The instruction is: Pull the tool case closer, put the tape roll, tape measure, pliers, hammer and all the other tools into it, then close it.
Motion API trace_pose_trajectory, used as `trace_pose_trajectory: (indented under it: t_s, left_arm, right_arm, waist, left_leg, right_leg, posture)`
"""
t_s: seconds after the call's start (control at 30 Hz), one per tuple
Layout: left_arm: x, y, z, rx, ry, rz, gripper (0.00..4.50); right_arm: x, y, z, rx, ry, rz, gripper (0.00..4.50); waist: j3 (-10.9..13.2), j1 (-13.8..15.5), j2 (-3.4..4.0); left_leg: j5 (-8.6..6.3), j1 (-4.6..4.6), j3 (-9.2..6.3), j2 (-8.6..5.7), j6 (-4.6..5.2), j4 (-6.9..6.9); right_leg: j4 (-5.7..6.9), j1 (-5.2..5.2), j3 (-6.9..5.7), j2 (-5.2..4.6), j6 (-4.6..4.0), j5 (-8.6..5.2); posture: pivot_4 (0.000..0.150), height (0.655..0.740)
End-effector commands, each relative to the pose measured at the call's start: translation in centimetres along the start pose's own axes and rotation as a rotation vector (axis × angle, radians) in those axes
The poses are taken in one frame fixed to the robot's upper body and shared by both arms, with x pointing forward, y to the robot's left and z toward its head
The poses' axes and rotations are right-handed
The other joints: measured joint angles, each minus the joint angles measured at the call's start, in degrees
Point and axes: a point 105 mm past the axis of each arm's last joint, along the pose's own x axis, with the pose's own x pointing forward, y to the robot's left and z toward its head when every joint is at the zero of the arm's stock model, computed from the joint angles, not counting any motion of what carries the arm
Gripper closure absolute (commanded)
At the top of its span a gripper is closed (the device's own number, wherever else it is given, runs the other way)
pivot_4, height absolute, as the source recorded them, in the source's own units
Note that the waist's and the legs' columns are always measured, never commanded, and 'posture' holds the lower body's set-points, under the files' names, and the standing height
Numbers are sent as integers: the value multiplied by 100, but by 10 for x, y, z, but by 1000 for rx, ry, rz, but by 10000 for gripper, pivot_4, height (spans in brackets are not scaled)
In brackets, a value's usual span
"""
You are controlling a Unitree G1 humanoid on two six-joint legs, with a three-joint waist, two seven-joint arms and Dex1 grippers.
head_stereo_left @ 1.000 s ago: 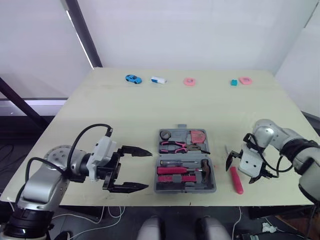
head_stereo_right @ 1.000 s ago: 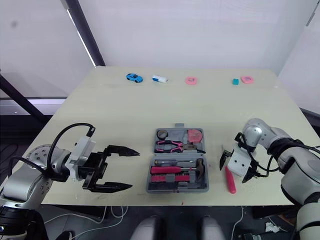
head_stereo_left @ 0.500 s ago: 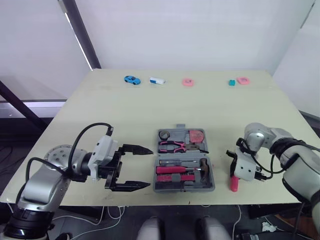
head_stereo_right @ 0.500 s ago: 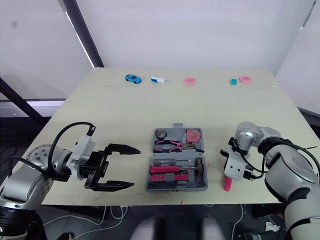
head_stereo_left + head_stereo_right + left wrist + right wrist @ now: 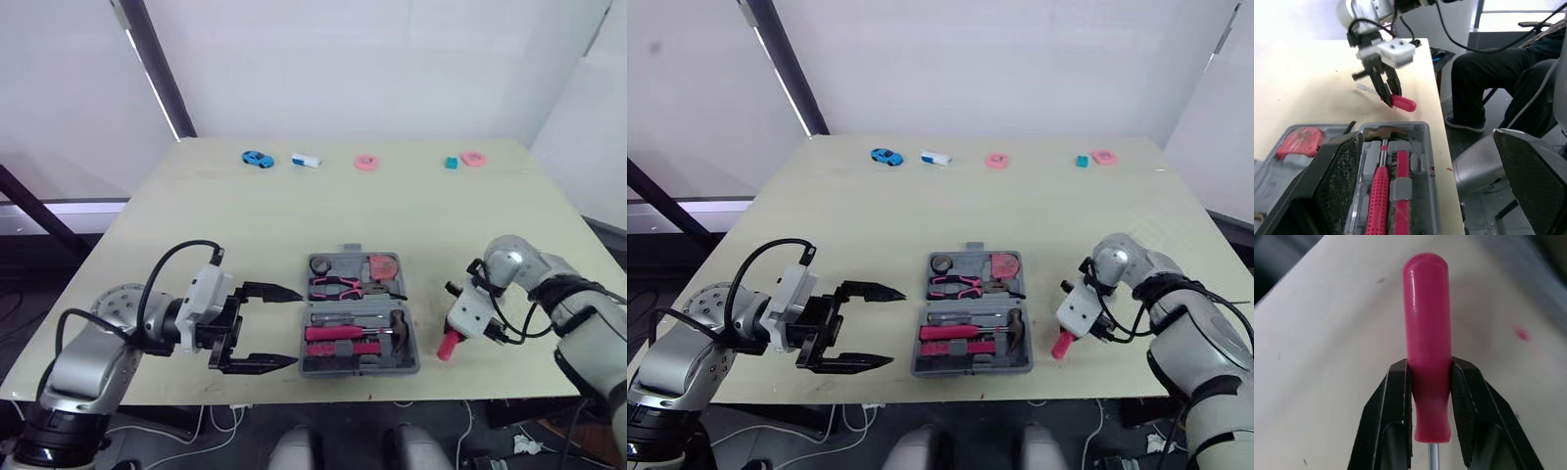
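— Case contents?
— Tool case point(image 5: 358, 369), lower centre on the worktop point(image 5: 245, 215), open: hammer point(image 5: 343, 334), pliers point(image 5: 343, 286), tape roll point(image 5: 322, 262) inside.
— Jaws?
— Left gripper point(image 5: 294, 328): wide apart, empty, beside the case. Right gripper point(image 5: 1429, 369): clamped on the pink screwdriver point(image 5: 446, 345), lower right.

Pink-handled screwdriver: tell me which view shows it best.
The right wrist view: the screwdriver is large and central, its handle clamped by the right claw. The left wrist view shows it from afar, held beyond the tool case. The eye views show its handle small beneath the claw.
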Motion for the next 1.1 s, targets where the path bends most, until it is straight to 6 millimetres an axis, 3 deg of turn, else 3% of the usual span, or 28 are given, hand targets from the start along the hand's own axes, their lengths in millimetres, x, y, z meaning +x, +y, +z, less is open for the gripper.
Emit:
trace_pose_trajectory:
  t_s: [0.03,0.27,0.5,0.63,0.7,0.93,1.1]
  left_arm:
    - [-1,0,7,34,-18,7,0]
    - [1,1,7,28,-31,7,0]
    - [2,4,9,27,-43,-3,0]
    - [2,6,11,23,-57,3,0]
    - [3,8,11,22,-63,5,0]
    - [5,10,12,26,-73,-9,0]
    - [4,11,12,26,-69,-10,0]
  right_arm:
    - [-21,-2,6,208,-105,-134,39328]
    - [-33,11,1,667,-179,-414,39328]
    - [-29,12,10,1087,-210,-649,39328]
    - [-28,10,5,1399,-208,-828,39328]
    - [-15,16,5,1535,-191,-838,39328]
    - [-2,14,-18,1774,-118,-979,39328]
    - [-4,2,-24,1820,-165,-1082,39328]
  waist:
    - [0,7,0]
    - [1,-31,-2]
    - [1,-1,-6]
    - [1,-22,-12]
    - [1,-13,-12]
    - [-3,-9,-19]
    - [-14,-35,-36]
  left_leg:
    - [0,-1,-1,0,0,-1]
    - [-1,0,7,0,0,-3]
    - [-1,-10,12,1,0,-3]
    - [-1,-16,13,1,0,-4]
    - [-1,-20,11,2,0,-3]
    - [0,-98,-2,-7,1,8]
    - [0,-95,-4,-5,1,3]
  right_leg:
    - [-1,0,0,0,0,0]
    - [-4,-4,4,-2,0,-1]
    - [-3,-20,5,-2,3,-1]
    - [-5,-27,8,-2,4,-1]
    - [-5,-29,7,-1,4,-1]
    - [-5,-91,2,0,9,4]
    - [-6,-91,2,6,18,9]
  posture:
    - [1500,7395]
    - [1500,7395]
    - [1500,7395]
    - [1500,7395]
    - [1500,7395]
    - [1500,7395]
    - [1500,7395]
